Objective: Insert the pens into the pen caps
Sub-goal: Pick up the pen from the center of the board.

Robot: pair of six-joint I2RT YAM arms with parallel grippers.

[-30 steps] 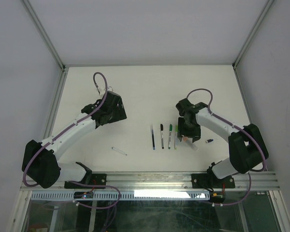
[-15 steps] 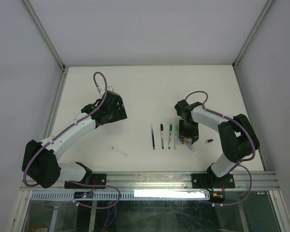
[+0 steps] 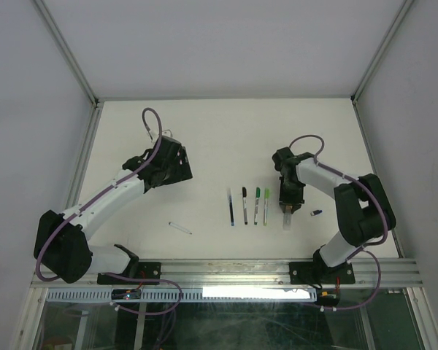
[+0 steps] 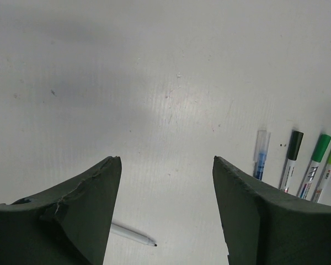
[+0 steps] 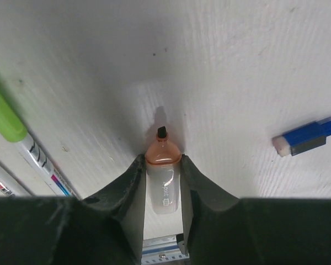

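A thick clear pen with an orange tip [image 5: 163, 187] lies on the white table, and my right gripper [image 5: 163, 160] is shut on its barrel, both jaws touching its sides. From above, this pen [image 3: 286, 220] pokes out below the right gripper [image 3: 288, 207]. A small blue pen cap [image 5: 306, 138] lies loose to its right, also seen as the blue cap [image 3: 316, 213] from above. Several capped pens [image 3: 248, 205] lie in a row to the left. A slim uncapped pen [image 4: 133, 235] lies alone. My left gripper [image 4: 165, 160] hangs open above bare table, holding nothing.
The row shows a blue pen [image 4: 260, 154], a black-capped pen [image 4: 291, 152], a dark green-capped pen [image 4: 319, 154] and a light green-capped pen [image 5: 5, 118]. The loose slim pen [image 3: 180, 228] lies near the front rail [image 3: 226, 271]. Metal frame posts edge the table.
My right jaws have closed in onto the orange-tipped pen, and the right wrist has shifted slightly right over it. The left arm has not moved.
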